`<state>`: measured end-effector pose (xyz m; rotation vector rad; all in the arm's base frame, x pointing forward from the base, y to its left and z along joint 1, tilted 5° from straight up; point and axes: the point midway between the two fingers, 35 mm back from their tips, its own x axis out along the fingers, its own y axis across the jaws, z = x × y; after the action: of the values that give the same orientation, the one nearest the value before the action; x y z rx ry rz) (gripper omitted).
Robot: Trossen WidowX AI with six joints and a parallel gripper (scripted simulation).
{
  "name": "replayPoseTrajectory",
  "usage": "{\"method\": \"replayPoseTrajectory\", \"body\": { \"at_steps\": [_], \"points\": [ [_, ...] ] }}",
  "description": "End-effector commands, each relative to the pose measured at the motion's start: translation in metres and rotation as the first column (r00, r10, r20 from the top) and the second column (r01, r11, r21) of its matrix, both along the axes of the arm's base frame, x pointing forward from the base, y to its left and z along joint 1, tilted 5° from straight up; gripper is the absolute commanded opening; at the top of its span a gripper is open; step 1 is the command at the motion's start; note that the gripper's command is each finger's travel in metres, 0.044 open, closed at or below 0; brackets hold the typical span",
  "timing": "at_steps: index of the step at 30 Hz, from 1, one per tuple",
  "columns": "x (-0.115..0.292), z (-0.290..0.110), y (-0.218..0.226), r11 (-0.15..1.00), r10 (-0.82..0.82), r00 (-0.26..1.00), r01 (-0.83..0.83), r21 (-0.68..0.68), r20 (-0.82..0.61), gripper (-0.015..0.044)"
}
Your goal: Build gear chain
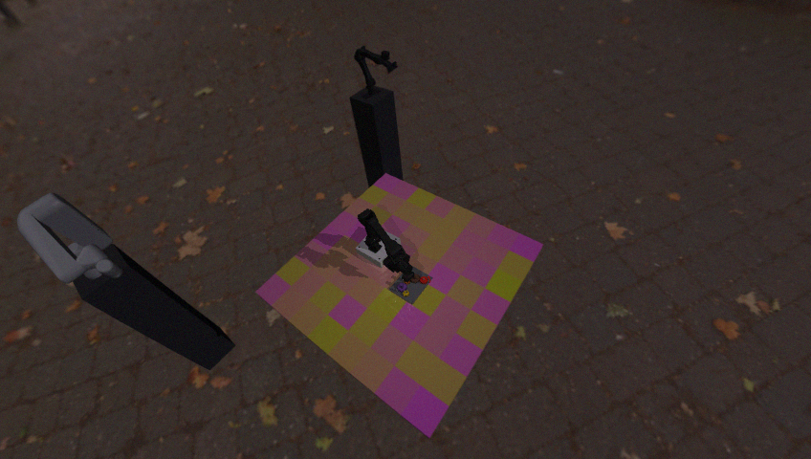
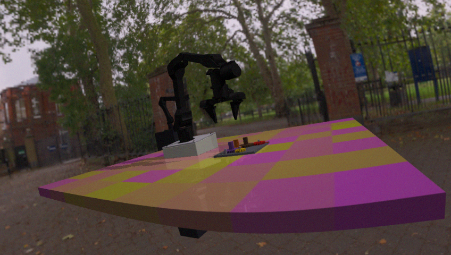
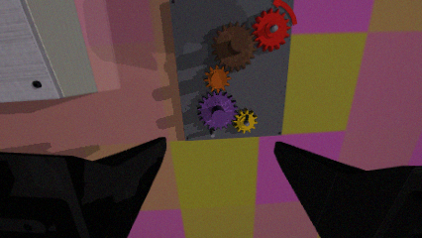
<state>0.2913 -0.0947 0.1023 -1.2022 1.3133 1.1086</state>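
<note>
My gripper (image 3: 221, 145) (image 2: 225, 121) is wide open and empty, high above the grey board (image 3: 264, 89) (image 2: 253, 152). The red gear (image 3: 267, 36) (image 2: 259, 143) sits at one corner of the board, beside the red arrow (image 3: 287, 11). A brown gear (image 3: 243, 55) (image 2: 245, 141) is against the red gear. A small orange gear (image 3: 217, 78) (image 2: 235, 143) lies between the brown gear and a purple gear (image 3: 224, 117) (image 2: 230, 145). The purple gear touches or nearly touches the yellow gear (image 3: 240, 122) (image 2: 240, 150). All look flat; exact tooth contact is too small to tell.
The arm's white base block (image 1: 370, 256) (image 2: 180, 152) stands beside the board. A bare peg (image 3: 212, 131) shows near the board edge by the purple gear. A dark pillar with a second arm (image 1: 378, 130) stands behind the checkered table (image 1: 427, 363) (image 2: 284, 195).
</note>
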Motion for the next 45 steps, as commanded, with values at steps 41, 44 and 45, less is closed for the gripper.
{"method": "replayPoseTrajectory", "body": {
  "at_steps": [41,44,45],
  "points": [
    [-0.090,0.018,0.349,1.000,-0.004,1.000,0.004,0.029,-0.008,0.0440],
    [-0.090,0.018,0.349,1.000,-0.004,1.000,0.004,0.029,-0.008,0.0440],
    [-0.090,0.018,0.349,1.000,-0.004,1.000,0.004,0.029,-0.008,0.0440]
  ]
}}
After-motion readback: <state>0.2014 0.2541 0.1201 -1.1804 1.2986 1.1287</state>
